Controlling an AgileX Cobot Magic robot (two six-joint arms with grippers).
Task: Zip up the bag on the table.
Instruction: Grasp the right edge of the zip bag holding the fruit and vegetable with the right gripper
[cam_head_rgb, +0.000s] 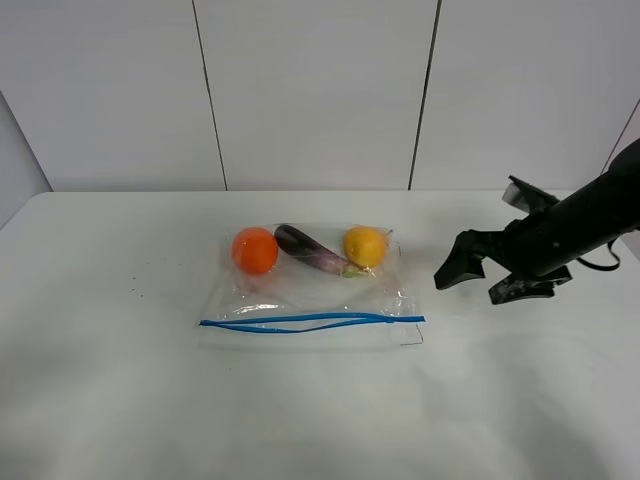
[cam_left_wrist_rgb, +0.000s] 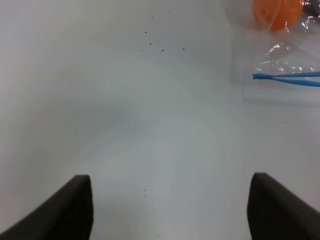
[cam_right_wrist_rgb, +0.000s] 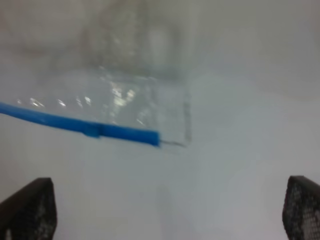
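Note:
The clear bag lies flat mid-table on the white table. It holds an orange, a purple eggplant and a yellow lemon. Its blue zip strip runs along the near edge, and its two lines stand slightly apart over most of its length. My right gripper hovers open to the right of the bag. The right wrist view shows the right gripper open, with the strip's right end ahead. My left gripper is open over bare table, with the bag's left end far ahead.
The right arm reaches in from the right edge. A white panelled wall stands behind the table. A few dark specks lie on the table left of the bag. The left arm does not show in the high view.

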